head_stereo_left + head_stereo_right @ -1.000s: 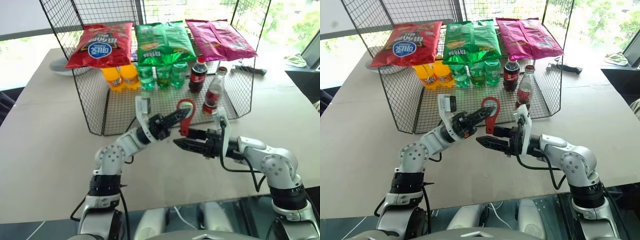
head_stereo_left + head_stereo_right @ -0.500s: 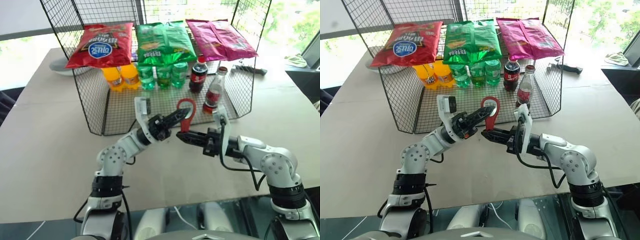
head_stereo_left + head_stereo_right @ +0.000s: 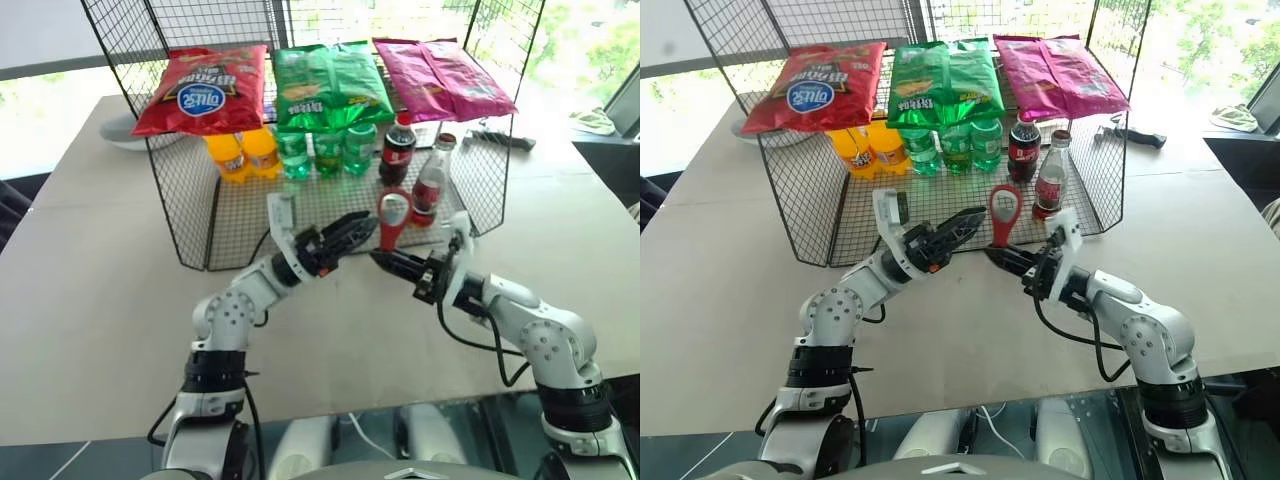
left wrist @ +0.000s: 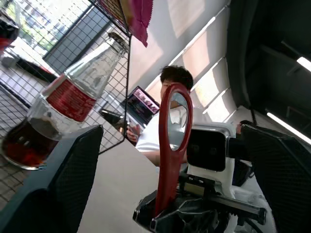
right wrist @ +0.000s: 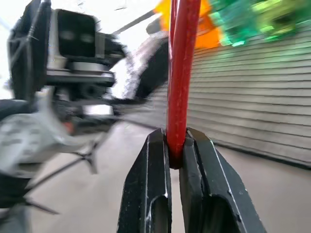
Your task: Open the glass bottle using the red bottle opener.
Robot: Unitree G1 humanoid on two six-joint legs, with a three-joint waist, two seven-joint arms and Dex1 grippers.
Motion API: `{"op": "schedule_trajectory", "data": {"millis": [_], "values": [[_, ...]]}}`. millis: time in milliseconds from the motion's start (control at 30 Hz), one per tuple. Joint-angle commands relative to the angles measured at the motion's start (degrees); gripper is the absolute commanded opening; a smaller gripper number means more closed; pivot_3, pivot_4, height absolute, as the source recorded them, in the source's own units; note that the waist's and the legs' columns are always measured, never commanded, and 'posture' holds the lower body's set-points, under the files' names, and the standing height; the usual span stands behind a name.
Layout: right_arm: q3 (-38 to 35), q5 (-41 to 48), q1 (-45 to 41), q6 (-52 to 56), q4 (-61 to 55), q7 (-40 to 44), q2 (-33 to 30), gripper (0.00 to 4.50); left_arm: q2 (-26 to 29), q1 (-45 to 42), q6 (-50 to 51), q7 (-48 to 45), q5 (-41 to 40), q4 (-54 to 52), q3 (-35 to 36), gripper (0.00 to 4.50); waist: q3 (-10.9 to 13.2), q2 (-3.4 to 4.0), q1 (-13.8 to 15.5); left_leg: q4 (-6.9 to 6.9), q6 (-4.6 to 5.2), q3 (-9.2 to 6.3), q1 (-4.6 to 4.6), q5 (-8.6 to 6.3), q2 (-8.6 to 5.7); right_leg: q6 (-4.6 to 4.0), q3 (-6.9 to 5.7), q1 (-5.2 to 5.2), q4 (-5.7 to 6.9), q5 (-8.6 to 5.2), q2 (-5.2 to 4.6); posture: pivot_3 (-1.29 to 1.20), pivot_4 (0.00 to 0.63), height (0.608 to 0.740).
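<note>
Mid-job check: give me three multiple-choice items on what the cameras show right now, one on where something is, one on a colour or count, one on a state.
1. Where does the glass bottle stand?
A. Inside the wire rack, beside the red-capped cola bottle
B. On the bare table in front of the rack
C. Lying on the chip bags

2. How many chip bags lie on top of the rack?
A. One
B. Three
C. Five

3. What is the state of the red bottle opener?
A. Lying flat on the table
B. Pinched by its handle in the right gripper, ring end up
C. Held in the left gripper

Answers: 1 A, it sits on the rack's mesh floor. 2 B, red, green and pink bags. 3 B, right fingers clamp it; the left gripper is open beside it.
</note>
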Motion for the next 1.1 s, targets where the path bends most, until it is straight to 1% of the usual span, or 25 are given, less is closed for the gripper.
{"op": "schedule_trajectory", "data": {"millis": [33,100,200,333,433,567,833,967,1100], "values": [[-3.1,-7.1,0.9,-11.5,-0.9,-1.0,0.3,0.00,-0.4,-2.0,-8.3,-2.2,7.9,1.7,-3.6,4.46,0.0,0.00,-0.1,0.00,0.00,0.01,0.00,0.00,0.00,0.00,0.01,0.00,0.00,0.00,0.00,0.00,0.150,0.740],[-5.1,-12.3,0.8,-18.8,0.4,-3.3,1.0,0.00,-1.2,-4.0,-13.7,-2.4,12.9,5.1,-5.6,4.46,0.0,0.00,-0.1,0.00,0.00,0.03,0.01,0.00,0.00,0.00,0.02,0.00,0.01,0.00,0.01,0.00,0.150,0.740],[-7.7,-20.2,-0.4,-30.1,2.6,-7.4,1.9,0.00,-3.3,-8.7,-22.3,-1.2,20.2,12.8,-8.0,4.46,0.0,0.00,-0.1,0.00,-0.01,0.03,0.01,0.00,-0.01,0.01,0.01,-0.02,0.02,0.00,0.03,0.00,0.150,0.740],[-8.7,-23.9,-2.1,-36.4,3.3,-10.6,3.7,0.00,-5.8,-15.2,-33.4,2.6,28.2,24.6,-8.8,4.46,0.0,0.00,0.4,0.02,-0.01,0.04,0.00,0.01,-0.06,0.01,0.00,-0.02,0.03,0.01,0.02,0.00,0.150,0.740],[-7.8,-26.6,-2.3,-39.8,3.5,-11.4,4.6,0.00,-8.7,-20.5,-39.7,3.3,31.3,34.5,-8.7,4.46,0.0,0.00,0.3,0.01,-0.01,0.04,-0.01,0.01,-0.07,0.01,0.01,-0.04,0.01,0.01,0.03,0.00,0.150,0.740],[-7.0,-28.3,-2.0,-41.7,3.2,-12.4,5.8,0.00,-12.1,-26.2,-45.9,2.4,33.6,46.1,-7.8,4.46,0.0,0.00,0.1,0.01,0.01,0.04,-0.08,0.01,-0.20,0.02,0.01,-0.10,0.01,0.01,0.02,0.00,0.150,0.740],[-6.8,-26.8,-0.1,-41.3,2.4,-13.8,8.4,0.00,-14.8,-34.9,-55.1,6.6,38.5,63.9,-5.8,4.46,0.0,-0.02,-0.3,0.02,0.02,0.03,-0.07,0.02,-0.28,0.03,0.01,-0.10,0.07,0.00,0.02,0.00,0.150,0.740],[-6.2,-26.7,0.7,-41.2,1.7,-13.6,8.6,0.00,-16.3,-38.3,-57.1,9.1,40.8,69.4,-5.1,4.46,0.0,-0.02,-0.3,0.03,0.03,0.03,-0.08,0.02,-0.30,0.03,0.01,-0.10,0.10,0.00,0.02,0.00,0.150,0.740],[-5.8,-26.9,0.8,-41.2,1.4,-13.8,8.7,0.00,-17.7,-40.5,-57.5,11.1,42.7,72.4,-4.4,4.46,0.0,-0.03,-0.3,0.05,0.04,0.02,-0.08,0.01,-0.32,0.04,0.00,-0.10,0.12,0.00,0.02,0.00,0.150,0.740]]}}
